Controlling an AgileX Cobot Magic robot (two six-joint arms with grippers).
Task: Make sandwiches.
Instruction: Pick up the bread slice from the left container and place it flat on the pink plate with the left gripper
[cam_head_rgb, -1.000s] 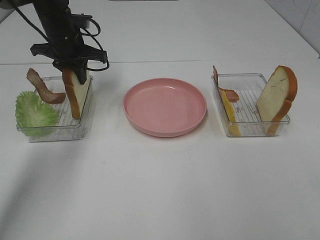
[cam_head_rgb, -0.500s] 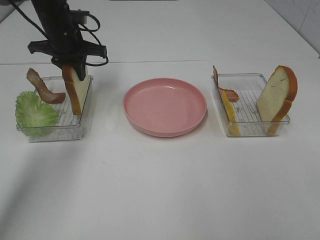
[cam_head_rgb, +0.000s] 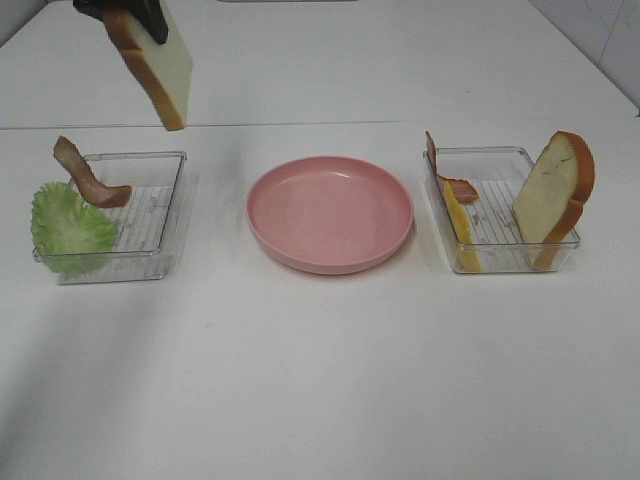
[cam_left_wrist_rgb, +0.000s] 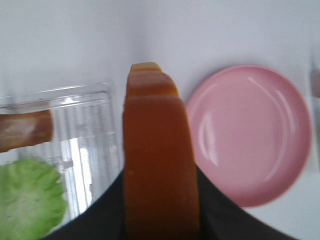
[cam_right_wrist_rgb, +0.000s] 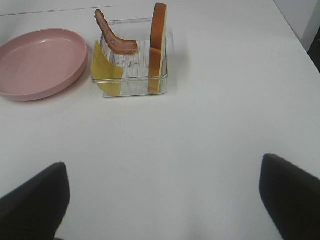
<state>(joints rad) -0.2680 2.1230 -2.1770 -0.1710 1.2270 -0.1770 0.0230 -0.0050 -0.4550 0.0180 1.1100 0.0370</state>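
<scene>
The left arm is up high at the back left of the table, so high that the overhead camera catches only the dark tip of the left end effector at the top edge. It is clamped narrowly on the top of a bread slice, which hangs tilted in the air, white face and orange-brown crust showing, above and behind the left tray and clear of it. In that tray a lettuce leaf lies over the near corner and a bacon strip leans on the far wall.

The left wrist camera looks straight down the crust edge of the held slice, with dark fingers on either side of it. That view is blurred, so I can't say how deep the slice sits between them. Below it show the tray, the lettuce and the pink plate.

The right arm does not appear from overhead at all. Only its own wrist camera shows the right end effector, its two dark fingers spread wide over bare table with nothing between them, well apart from the right tray. There the second bread slice stands leaning at one end, with a cheese slice and another bacon strip propped at the end nearer the plate. The plate sits between the two trays.
</scene>
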